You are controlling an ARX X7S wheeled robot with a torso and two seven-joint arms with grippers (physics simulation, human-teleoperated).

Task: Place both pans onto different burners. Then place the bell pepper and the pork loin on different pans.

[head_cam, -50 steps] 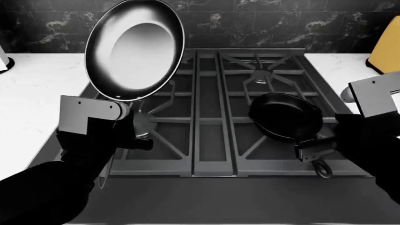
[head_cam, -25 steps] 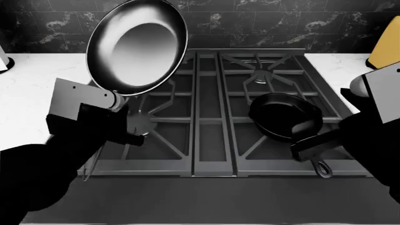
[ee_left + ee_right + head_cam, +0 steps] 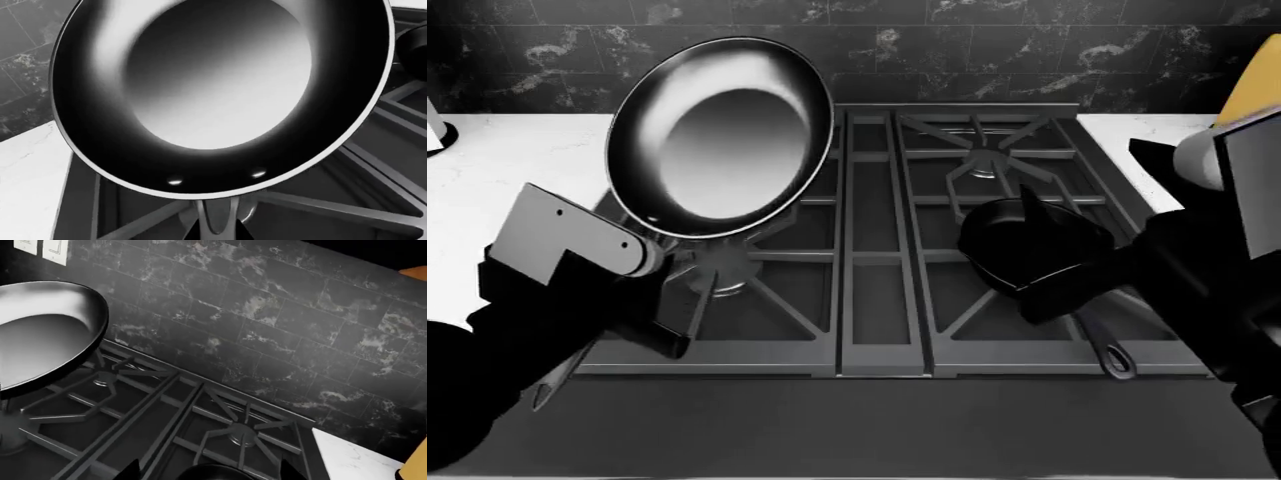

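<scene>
Handle clenched in my left gripper (image 3: 674, 300), I'm holding the wide pan (image 3: 718, 137) tilted above the front-left burner (image 3: 723, 268), directly below; right gripper (image 3: 1054, 290) state I cannot tell, seemingly by the small pan (image 3: 1028, 245).

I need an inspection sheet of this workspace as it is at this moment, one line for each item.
Surface: steel stove with dark grates, set in a white counter.
Job's things: wide glossy pan held tilted in the air over the left burners; small matte pan resting on the front right grate. Bell pepper and pork loin: nothing seen.
Clutter: an orange-yellow object at the right edge, only partly in view.
Grippers: left gripper holds the wide pan by its handle; right gripper is over the small pan's bowl, jaws unclear.
Cables: nothing seen.
Surroundings: black marbled tile wall.
</scene>
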